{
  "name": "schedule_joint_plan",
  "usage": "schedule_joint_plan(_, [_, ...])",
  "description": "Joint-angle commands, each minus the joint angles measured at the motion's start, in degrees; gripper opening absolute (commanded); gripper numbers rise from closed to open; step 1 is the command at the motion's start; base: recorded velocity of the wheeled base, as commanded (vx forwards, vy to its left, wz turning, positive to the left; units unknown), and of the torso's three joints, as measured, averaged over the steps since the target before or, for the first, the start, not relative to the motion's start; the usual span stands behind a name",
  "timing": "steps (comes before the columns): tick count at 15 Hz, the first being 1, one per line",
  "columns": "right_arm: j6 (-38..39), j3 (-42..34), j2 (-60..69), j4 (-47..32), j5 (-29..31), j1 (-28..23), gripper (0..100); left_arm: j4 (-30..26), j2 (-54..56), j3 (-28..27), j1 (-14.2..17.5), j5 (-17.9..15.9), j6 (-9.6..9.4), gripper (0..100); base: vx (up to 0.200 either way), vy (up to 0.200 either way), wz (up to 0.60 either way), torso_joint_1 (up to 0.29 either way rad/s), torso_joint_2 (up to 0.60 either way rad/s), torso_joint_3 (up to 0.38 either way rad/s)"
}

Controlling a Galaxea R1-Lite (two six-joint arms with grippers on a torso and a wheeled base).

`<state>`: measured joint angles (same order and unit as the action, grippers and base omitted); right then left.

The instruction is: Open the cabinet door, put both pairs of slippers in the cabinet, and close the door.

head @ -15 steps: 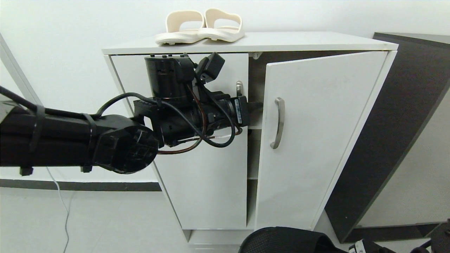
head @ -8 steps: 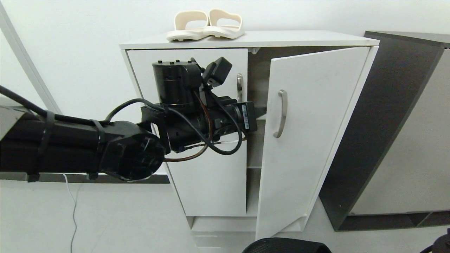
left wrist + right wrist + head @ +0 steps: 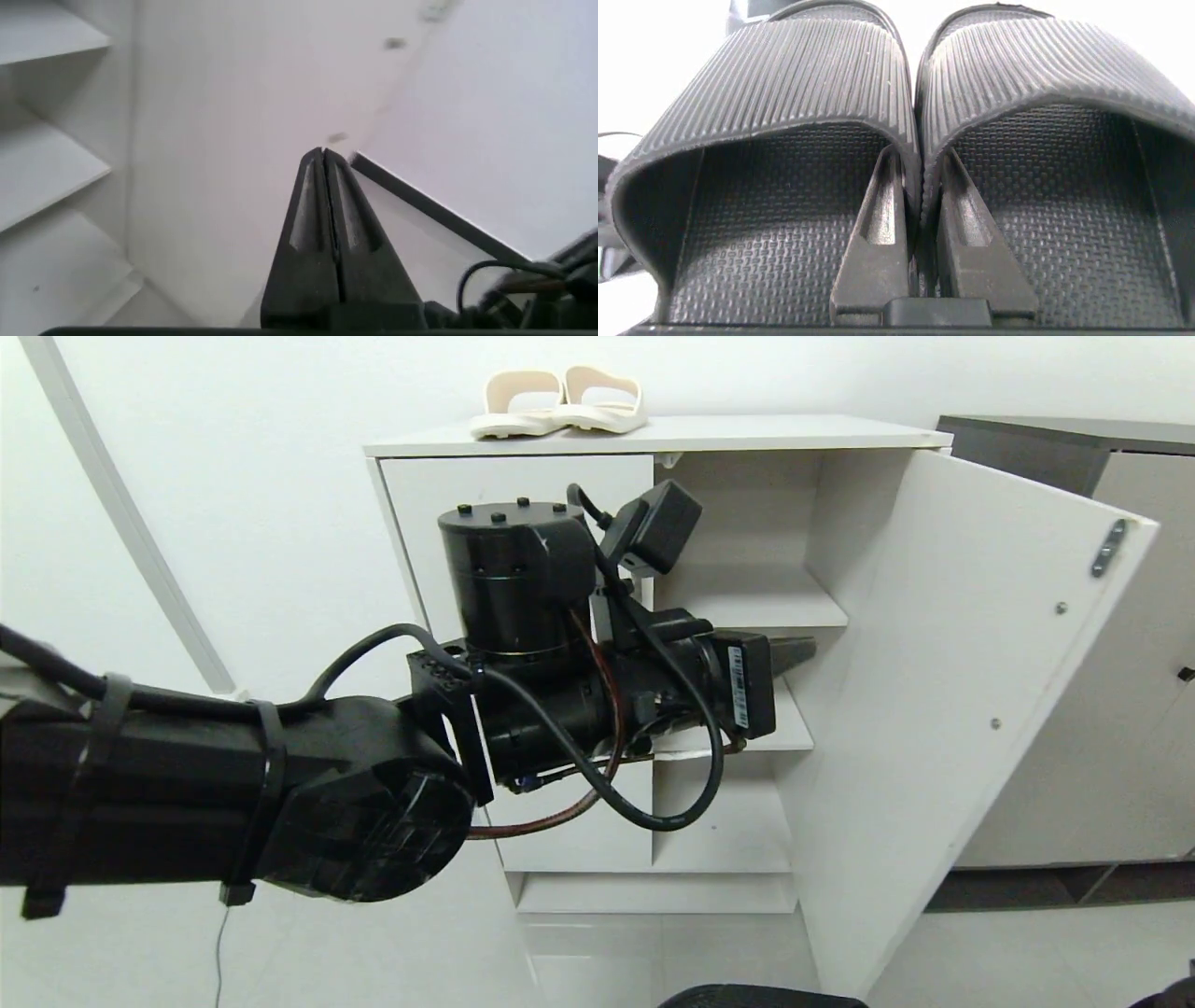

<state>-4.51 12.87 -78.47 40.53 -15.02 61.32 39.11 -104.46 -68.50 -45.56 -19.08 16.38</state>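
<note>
1. Right gripper [image 3: 918, 173]: its two fingers are clamped on the dark ribbed slippers [image 3: 785, 103], pinching the touching inner strap edges. This lets one grasp carry both. Count: two slippers, one pair, side by side with top sides toward the wrist.
2. Left gripper [image 3: 323, 187]: its fingers are pressed together with nothing between them. In the head view it is held level in front of the open half of the cabinet, with its tip toward the door's inner face. This pose probably serves to push the panel wide.
3. Right cabinet door [image 3: 943, 709]: it is swung well outward, so the first step appears done. Its metal catch plate shows at the far upper corner.
4. White cabinet [image 3: 709, 429]: the open half holds two shelf boards, upper [image 3: 756, 607] and middle [image 3: 780, 728], above a floor panel. That gives three bays, and no slippers lie in any of them yet.
5. Left cabinet door [image 3: 448, 495]: it is shut. Count: two doors, one open and one closed.
6. Cream slippers [image 3: 558, 403]: two, one pair, rest together on the cabinet top near the wall. They await their turn.
</note>
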Motion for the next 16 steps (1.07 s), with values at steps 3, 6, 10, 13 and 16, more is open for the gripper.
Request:
schedule_joint_plan(3, [2.5, 7.3, -5.6, -0.2, 8.6, -10.3, 0, -5.4, 9.7, 1.9, 3.7, 6.9, -1.18, 0, 0.000, 0.000, 0.00, 0.000, 0.00, 0.000])
schedule_joint_plan(6, [10.4, 14.8, -13.3, -0.1, 18.7, -14.6, 0, -19.9, 26.8, 4.9, 8.2, 15.8, -5.22, 0, 0.000, 0.000, 0.00, 0.000, 0.00, 0.000])
schedule_joint_plan(10, [13.4, 22.5, -19.5, 0.1, 33.0, -16.7, 0, -41.6, 48.7, 12.3, 15.7, 24.2, -5.22, 0, 0.000, 0.000, 0.00, 0.000, 0.00, 0.000])
schedule_joint_plan(13, [15.0, 27.0, -23.0, 0.0, 39.9, -19.1, 0, -44.7, 63.5, 24.4, 24.5, 35.4, -7.68, 0, 0.000, 0.000, 0.00, 0.000, 0.00, 0.000])
schedule_joint_plan(16, [15.0, 28.6, -25.0, 0.1, 44.1, -20.7, 0, -44.6, 73.6, 32.5, 34.5, 40.4, -9.97, 0, 0.000, 0.000, 0.00, 0.000, 0.00, 0.000])
